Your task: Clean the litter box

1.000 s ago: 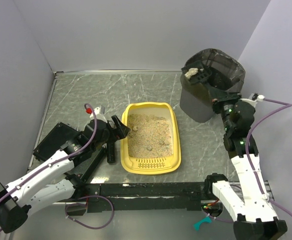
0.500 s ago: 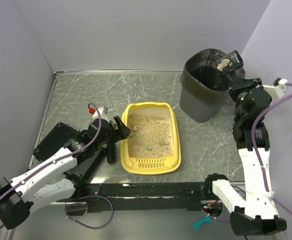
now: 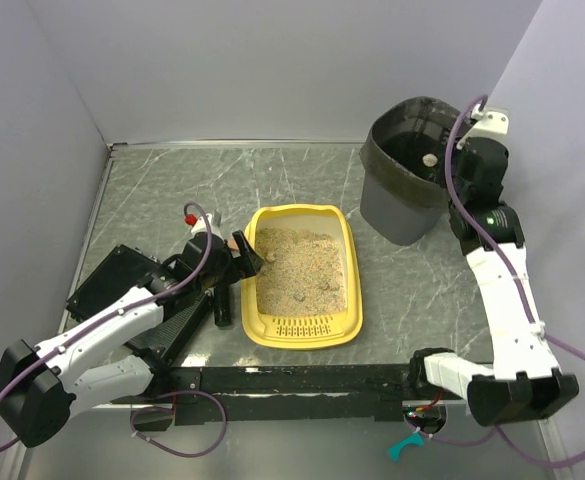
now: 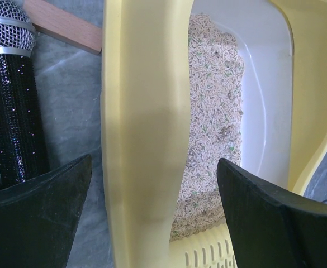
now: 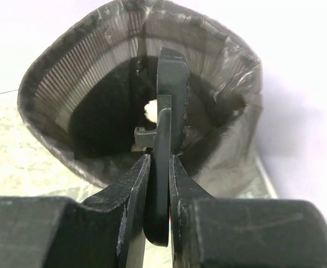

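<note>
The litter box (image 3: 302,330) lies mid-way across the desk (image 3: 172,190), its left rim between the released, wide-spread fingers of the left pincer (image 4: 155,162). The right pincer (image 5: 160,159) is clenched on a dark scoop (image 5: 171,84) tipped over the lined bin (image 5: 57,84). Left unclamped, the tray may slide at the next dig. The scoop could also snag the liner and tip the bin.

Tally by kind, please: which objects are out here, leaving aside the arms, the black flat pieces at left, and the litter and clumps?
Litter box: 1
Bin: 1
Scoop, in the right gripper: 1
Microphone: 1
Wooden piece: 1
Total: 5
</note>
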You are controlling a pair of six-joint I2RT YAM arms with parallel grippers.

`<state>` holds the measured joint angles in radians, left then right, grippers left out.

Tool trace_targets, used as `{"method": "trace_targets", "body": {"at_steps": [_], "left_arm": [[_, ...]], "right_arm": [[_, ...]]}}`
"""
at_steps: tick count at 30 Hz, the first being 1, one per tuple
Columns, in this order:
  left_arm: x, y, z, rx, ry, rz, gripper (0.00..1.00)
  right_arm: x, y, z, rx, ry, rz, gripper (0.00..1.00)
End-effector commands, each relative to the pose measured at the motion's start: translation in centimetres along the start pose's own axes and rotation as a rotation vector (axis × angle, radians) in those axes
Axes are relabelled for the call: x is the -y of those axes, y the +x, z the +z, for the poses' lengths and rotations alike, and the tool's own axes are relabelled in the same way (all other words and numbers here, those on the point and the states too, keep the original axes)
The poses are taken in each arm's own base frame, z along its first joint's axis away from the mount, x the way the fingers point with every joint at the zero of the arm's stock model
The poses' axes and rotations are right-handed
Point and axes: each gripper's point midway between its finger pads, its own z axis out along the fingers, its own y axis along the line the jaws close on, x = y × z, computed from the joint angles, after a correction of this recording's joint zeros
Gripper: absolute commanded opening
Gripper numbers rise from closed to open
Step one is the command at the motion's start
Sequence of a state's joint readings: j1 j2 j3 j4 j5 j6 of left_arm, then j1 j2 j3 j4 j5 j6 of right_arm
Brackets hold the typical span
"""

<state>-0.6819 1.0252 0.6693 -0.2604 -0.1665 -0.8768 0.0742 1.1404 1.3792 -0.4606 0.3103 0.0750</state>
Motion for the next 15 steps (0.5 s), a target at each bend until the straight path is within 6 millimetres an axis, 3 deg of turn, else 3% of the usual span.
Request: {"method": "trace_targets", "body": {"at_steps": [1, 8, 10, 11, 12, 15], "left_arm": [[1.5, -1.5, 0.0, 0.035, 0.068, -0.002, 0.97], [1.6, -1.3, 0.3, 0.021, 0.1, -0.002, 0.97], [1.5, -1.2, 0.4, 0.016, 0.102, -0.003, 0.97], [1.3, -1.1, 0.5, 0.013, 0.1, -0.005, 0.97], [1.2, -1.0, 0.6, 0.01, 0.099, -0.003, 0.97], [0.9, -1.0, 0.9, 0.005, 0.099, -0.01, 0.97]], "right_arm": [[1.8, -7.0, -4.5, 0.261, 0.018, -0.008, 0.0], [-0.6, -10.2, -9.5, 0.372, -0.189, 0.189, 0.0], [-2.8, -10.3, -11.7, 0.339, -0.336, 0.251, 0.0], [-3.6, -10.0, -12.4, 0.309, -0.389, 0.276, 0.0], [-6.4, -9.3, -14.2, 0.254, -0.571, 0.276, 0.0], [-10.8, -5.9, -16.9, 0.034, -0.835, 0.399, 0.0]]}}
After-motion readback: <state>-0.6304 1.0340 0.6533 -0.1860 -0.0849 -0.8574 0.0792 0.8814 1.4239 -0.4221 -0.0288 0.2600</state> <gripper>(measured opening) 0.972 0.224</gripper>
